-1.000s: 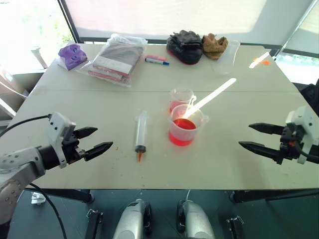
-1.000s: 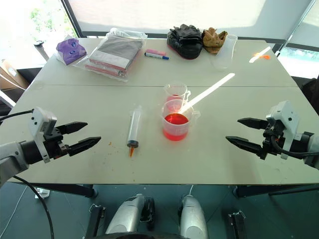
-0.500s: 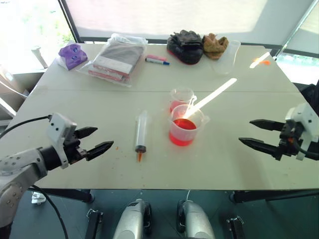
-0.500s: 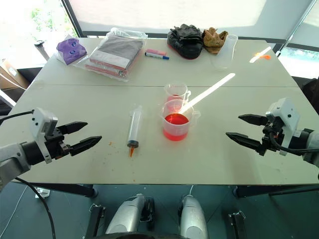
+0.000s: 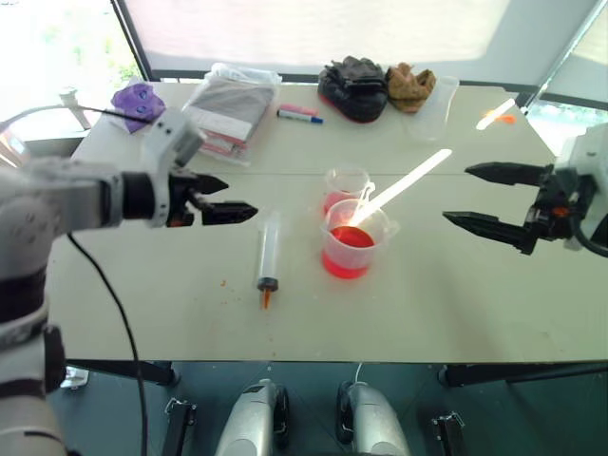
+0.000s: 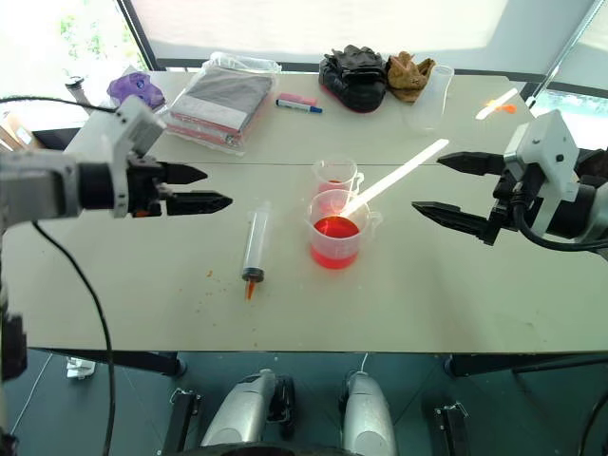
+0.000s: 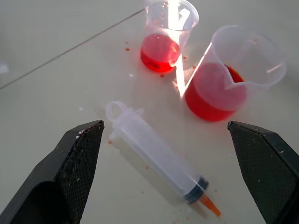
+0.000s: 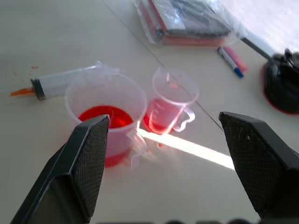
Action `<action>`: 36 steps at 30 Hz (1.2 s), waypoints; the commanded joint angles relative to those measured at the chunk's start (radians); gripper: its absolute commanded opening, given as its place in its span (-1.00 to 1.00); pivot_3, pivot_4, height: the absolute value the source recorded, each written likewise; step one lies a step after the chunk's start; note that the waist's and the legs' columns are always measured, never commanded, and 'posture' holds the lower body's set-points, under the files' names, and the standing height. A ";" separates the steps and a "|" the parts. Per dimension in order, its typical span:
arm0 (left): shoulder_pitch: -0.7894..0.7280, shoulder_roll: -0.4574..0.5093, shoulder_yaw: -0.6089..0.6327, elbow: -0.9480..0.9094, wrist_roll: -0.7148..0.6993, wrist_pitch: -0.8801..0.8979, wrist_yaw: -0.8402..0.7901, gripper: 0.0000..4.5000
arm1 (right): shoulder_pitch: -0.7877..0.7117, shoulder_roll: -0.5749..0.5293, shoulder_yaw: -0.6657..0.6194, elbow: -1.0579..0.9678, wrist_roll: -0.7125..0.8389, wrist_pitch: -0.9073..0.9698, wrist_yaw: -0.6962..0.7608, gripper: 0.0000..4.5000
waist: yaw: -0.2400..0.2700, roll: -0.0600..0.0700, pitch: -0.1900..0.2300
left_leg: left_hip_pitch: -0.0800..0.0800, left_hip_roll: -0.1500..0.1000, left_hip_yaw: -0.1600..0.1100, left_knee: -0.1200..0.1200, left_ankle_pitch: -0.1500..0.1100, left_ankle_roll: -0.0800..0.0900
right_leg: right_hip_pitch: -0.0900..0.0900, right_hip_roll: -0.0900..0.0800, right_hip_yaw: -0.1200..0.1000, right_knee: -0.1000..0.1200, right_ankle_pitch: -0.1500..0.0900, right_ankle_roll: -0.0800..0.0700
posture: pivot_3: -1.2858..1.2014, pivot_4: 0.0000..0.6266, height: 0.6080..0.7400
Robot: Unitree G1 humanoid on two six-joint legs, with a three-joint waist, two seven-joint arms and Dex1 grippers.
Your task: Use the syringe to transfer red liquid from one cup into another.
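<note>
The syringe lies flat on the pale bench, its orange nozzle pointing toward the near edge and its plunger end pointing away. Just to its right stand the two beakers: the larger beaker nearer, holding red liquid in its lower part, and the smaller beaker right behind it, close enough that I cannot tell whether they touch, with a shallower pool of red. A bright streak of sunlight crosses both.

The left pincer hangs above the bench left of the syringe, released, fingers spread and empty, aimed toward the syringe and beakers. The right pincer hangs to the right of the beakers, also released and holding nothing, its fingers pointing left toward them.

Along the far side lie a bagged packet, a red-and-blue marker pen, a purple object, dark gloves, a brown glove and a clear tumbler.
</note>
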 commanded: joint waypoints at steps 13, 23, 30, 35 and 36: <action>-0.461 -0.280 -0.595 0.773 0.168 0.102 -0.010 0.99 | -0.076 0.034 0.069 -0.193 0.037 0.003 -0.105 0.75 | -0.005 -0.003 0.002 | -0.002 -0.001 0.000 0.001 -0.001 0.002 | -0.001 -0.003 0.000 0.000 -0.001 0.004 | 0.03 -0.52 1.00; -0.438 -0.445 -0.624 0.895 0.250 0.102 -0.005 0.99 | -0.004 0.086 0.063 -0.234 0.023 -0.008 -0.197 0.75 | 0.002 -0.004 0.002 | -0.003 -0.002 -0.001 0.001 -0.002 0.003 | -0.002 -0.008 0.001 -0.001 -0.003 0.000 | 0.03 -0.52 1.00; -0.422 -0.570 -0.511 1.005 0.389 0.083 0.023 0.99 | 0.006 0.100 0.070 -0.250 0.028 -0.001 -0.234 0.75 | -0.001 -0.004 0.002 | -0.003 -0.002 -0.001 0.002 -0.002 0.003 | -0.001 -0.007 0.000 0.000 -0.002 0.001 | 0.03 -0.52 1.00; -0.390 -0.605 -0.483 1.045 0.483 0.035 0.028 0.64 | 0.008 0.102 0.064 -0.251 0.031 0.002 -0.254 0.75 | 0.005 -0.003 0.001 | 0.000 -0.002 -0.002 0.002 -0.006 0.009 | 0.001 -0.008 -0.001 0.000 -0.003 -0.001 | 0.03 -0.52 1.00; -0.388 -0.609 -0.475 1.048 0.496 0.031 0.024 0.51 | 0.009 0.102 0.063 -0.251 0.032 0.002 -0.255 0.75 | 0.005 -0.003 0.001 | 0.000 -0.002 -0.002 0.003 -0.006 0.010 | 0.002 -0.008 -0.001 0.000 -0.003 -0.001 | 0.03 -0.52 1.00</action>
